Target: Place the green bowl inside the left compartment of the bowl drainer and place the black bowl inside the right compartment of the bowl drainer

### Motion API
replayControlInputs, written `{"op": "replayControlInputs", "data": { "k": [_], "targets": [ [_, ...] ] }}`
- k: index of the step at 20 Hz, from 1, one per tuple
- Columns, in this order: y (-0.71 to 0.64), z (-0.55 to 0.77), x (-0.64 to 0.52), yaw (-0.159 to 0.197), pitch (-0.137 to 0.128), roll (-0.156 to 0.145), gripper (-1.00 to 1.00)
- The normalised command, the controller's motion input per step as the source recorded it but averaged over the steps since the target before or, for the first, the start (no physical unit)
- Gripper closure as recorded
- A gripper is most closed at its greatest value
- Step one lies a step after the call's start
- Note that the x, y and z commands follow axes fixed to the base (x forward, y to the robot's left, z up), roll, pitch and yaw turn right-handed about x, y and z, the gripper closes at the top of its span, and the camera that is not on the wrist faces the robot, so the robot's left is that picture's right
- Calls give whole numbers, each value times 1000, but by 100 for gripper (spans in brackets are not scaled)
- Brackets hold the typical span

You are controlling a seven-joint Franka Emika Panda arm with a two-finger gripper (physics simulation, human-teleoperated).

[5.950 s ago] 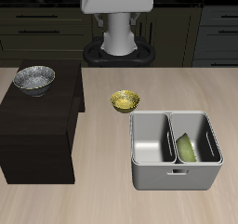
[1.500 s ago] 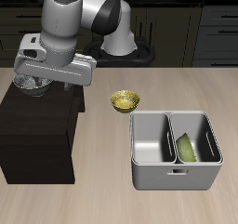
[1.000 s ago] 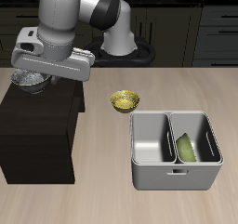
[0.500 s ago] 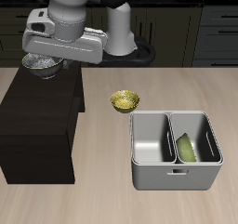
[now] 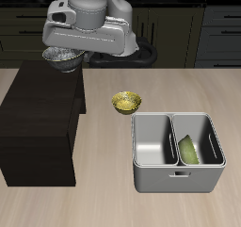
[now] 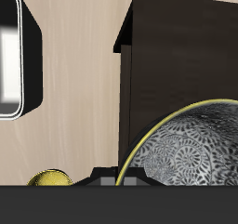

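Observation:
The black bowl (image 5: 64,58), speckled silver-grey, hangs in the air above the back corner of the dark box (image 5: 38,118). My gripper (image 5: 66,51) is shut on its rim. The wrist view shows the black bowl (image 6: 186,146) close up, with its thin yellow rim. The green bowl (image 5: 189,151) lies tilted inside the bowl drainer (image 5: 178,182), in the well farther from the dark box. The well nearer the box holds nothing. In the wrist view only an edge of the bowl drainer (image 6: 20,51) shows.
A small yellow patterned bowl (image 5: 126,102) sits on the table between the dark box and the drainer, and the yellow bowl (image 6: 51,178) also shows in the wrist view. The dark box (image 6: 186,51) stands tall beside the drainer. Dark cabinets line the back.
The arm came down onto the black bowl on the box, closed on it and lifted it. The bowl has risen and shifted toward the drainer's side.

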Motion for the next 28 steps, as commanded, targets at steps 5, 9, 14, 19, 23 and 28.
{"op": "replayControlInputs", "data": {
  "k": [5, 9, 14, 19, 23, 28],
  "targets": [
    [612, -38, 103, 3, 10, 83, 100],
    [603, -49, 43, -12, 11, 86, 100],
    [565, -15, 85, 13, -2, 68, 100],
    [305, -18, 164, -16, 12, 14, 100],
    [224, 30, 112, -20, 6, 5, 100],
    [220, -71, 133, -12, 19, 11, 100]
  ]
}}
